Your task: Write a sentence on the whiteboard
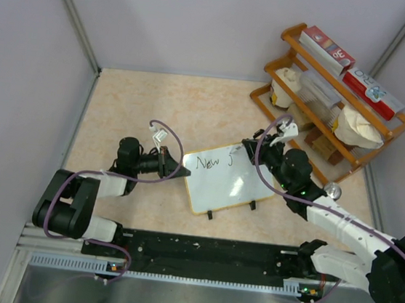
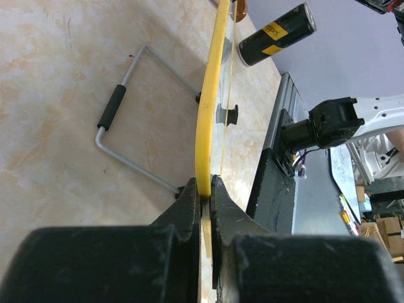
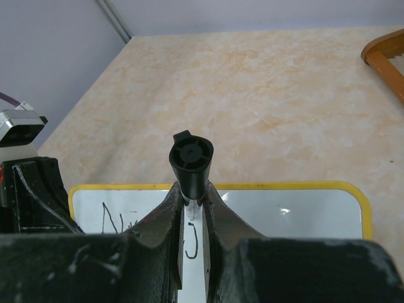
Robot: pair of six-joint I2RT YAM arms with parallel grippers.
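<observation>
The whiteboard lies tilted in the middle of the table, glossy white with a yellow-tan frame and two small black feet. "New J" is written in black along its far edge. My left gripper is shut on the board's left edge; in the left wrist view the jaws pinch the yellow frame. My right gripper is over the board's far right part, shut on a black marker. In the right wrist view the marker stands upright between the fingers, above the board, just beyond the "J".
A wooden rack with boxes and white items stands at the far right. A black rail runs along the near edge. In the left wrist view a wire stand sits behind the board, and a black cylinder with a yellow label lies farther off.
</observation>
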